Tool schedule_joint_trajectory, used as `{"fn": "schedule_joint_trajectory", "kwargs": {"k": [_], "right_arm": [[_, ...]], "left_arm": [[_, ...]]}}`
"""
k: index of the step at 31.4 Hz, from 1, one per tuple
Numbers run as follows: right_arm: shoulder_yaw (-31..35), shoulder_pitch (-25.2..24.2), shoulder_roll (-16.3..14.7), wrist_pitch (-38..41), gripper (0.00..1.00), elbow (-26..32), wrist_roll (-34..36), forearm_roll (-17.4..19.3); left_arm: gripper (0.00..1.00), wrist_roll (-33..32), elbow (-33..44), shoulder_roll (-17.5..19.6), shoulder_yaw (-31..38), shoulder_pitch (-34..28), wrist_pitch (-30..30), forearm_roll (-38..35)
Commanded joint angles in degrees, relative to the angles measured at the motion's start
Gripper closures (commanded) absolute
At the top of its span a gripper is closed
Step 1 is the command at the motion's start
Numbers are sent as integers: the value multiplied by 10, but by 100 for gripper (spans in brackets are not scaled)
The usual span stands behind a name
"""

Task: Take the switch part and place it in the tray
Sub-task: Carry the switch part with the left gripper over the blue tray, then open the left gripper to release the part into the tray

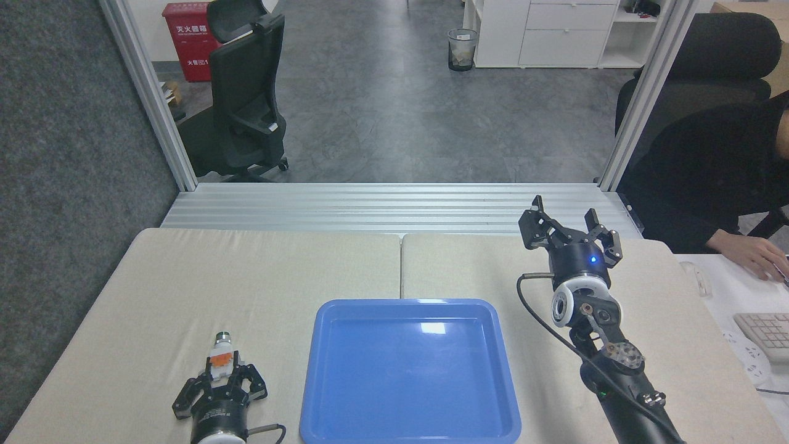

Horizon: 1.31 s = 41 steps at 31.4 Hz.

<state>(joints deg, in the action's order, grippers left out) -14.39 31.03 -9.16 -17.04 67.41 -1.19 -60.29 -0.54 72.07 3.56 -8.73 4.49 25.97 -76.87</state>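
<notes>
The switch part (pixel 220 359), white with an orange middle and a green-and-silver button end pointing away from me, lies on the beige table left of the blue tray (pixel 410 425). My left gripper (pixel 222 372) sits at the part's near end, its black fingers drawn in against both sides of the white body, shut on it. The tray holds nothing. My right gripper (pixel 568 229) hangs open over the table's far right, past the tray's far right corner, with nothing between its fingers.
A seam (pixel 400 265) splits the beige table top, and an aluminium rail (pixel 394 206) runs along its far edge. At the right a person's hand (pixel 755 256) rests by a white desk with a keyboard (pixel 767 333). A black cable (pixel 542 320) loops off my right arm.
</notes>
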Motion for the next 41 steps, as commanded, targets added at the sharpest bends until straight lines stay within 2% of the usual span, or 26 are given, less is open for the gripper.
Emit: {"fn": "schedule_joint_trajectory", "kwargs": {"k": [1, 4, 7, 9, 12, 17, 22, 25, 29, 41], "right_arm": [[-1, 0, -1, 0, 0, 0, 0, 0], [-1, 1, -1, 0, 0, 0, 0, 0], [-1, 0, -1, 0, 0, 0, 0, 0], [-1, 0, 0, 0, 0, 0, 0, 0], [0, 0, -1, 0, 0, 0, 0, 0], [0, 1, -1, 0, 0, 0, 0, 0], [0, 0, -1, 1, 0, 0, 0, 0], [0, 0, -1, 1, 0, 0, 0, 0], [0, 0, 0, 1, 0, 0, 0, 0], [0, 0, -1, 1, 0, 0, 0, 0]], "left_arm": [[100, -33, 71, 17, -1, 17, 7, -4], [100, -57, 136, 14, 1, 32, 15, -3], [100, -79, 199, 10, -8, 48, -3, -2], [100, -93, 213, -2, -25, 69, -22, -3], [100, -107, 208, -50, -74, 106, -29, -4], [100, -123, 189, -113, -182, 112, -25, -7], [100, -128, 129, -115, -308, 112, 13, -7], [100, -145, 85, -113, -347, 107, 29, -7], [100, -205, 69, -109, -352, 74, 36, -9], [100, -217, 56, -107, -348, 60, 87, -34]]}}
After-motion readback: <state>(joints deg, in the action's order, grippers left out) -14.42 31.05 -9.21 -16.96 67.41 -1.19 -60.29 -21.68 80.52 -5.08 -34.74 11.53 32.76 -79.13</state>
